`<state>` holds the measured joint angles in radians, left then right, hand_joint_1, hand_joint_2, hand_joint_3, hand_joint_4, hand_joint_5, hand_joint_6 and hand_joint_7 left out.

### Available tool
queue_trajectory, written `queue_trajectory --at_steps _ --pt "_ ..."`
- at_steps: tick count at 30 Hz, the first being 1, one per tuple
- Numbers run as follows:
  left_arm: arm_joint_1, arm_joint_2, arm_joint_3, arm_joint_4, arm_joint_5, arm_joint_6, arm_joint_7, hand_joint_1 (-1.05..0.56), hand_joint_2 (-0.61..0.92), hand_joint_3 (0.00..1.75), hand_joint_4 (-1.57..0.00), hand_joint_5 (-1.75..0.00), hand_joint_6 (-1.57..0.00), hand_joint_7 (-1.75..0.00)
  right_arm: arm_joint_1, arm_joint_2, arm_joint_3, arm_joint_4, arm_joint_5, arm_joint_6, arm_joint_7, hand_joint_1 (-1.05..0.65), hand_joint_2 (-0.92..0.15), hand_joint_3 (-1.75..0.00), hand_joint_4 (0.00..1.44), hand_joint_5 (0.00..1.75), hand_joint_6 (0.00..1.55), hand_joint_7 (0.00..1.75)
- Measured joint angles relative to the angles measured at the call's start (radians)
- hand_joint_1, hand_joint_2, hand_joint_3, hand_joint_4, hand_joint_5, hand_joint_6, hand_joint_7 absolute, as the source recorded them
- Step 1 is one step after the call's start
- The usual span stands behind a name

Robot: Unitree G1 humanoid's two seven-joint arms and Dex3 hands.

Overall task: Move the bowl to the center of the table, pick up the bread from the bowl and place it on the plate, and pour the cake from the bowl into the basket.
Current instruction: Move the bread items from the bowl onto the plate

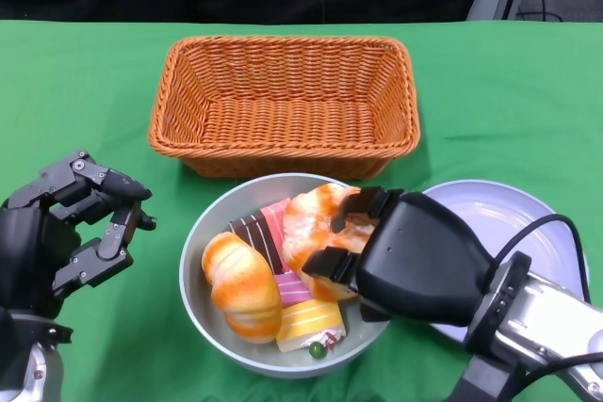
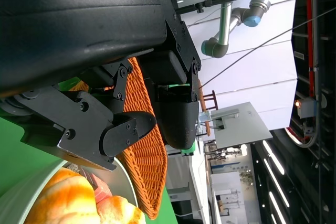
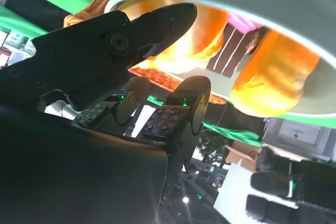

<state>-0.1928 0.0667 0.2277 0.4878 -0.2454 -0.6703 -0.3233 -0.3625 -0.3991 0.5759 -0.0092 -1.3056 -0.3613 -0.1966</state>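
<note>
The right hand [image 1: 363,247] reaches for the glazed bread [image 1: 320,233] in the bowl [image 1: 203,233]; it looks soft, light, best gripped across its middle. The left hand [image 1: 71,223] is empty, fingers apart.

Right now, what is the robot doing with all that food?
The robot's right hand is reaching into the bowl and has its fingers open over a bread roll. Another roll and some cake slices are also in the bowl. The left hand waits beside the bowl, holding nothing. The plate sits to the bowl's right and the basket behind it, with no food showing on or in either.
</note>
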Motion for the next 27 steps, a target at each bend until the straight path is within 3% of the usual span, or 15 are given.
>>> queue_trajectory --at_steps 16,27 --pt "0.000 -0.002 -0.005 0.015 0.010 -0.038 0.000 -0.06 0.65 0.87 -0.76 -1.51 -0.84 -1.17 -0.039 0.009 0.038 0.050 0.052 -0.007 0.039 -0.78 -0.83 -0.01 0.85 0.01 0.83 0.00" --pt "0.000 -0.010 -0.012 0.012 0.012 -0.038 0.011 -0.07 0.64 0.86 -0.78 -1.50 -0.86 -1.15 -0.092 0.035 0.084 0.139 0.064 0.000 0.083 -0.70 -0.85 0.00 0.92 0.06 0.85 0.01"
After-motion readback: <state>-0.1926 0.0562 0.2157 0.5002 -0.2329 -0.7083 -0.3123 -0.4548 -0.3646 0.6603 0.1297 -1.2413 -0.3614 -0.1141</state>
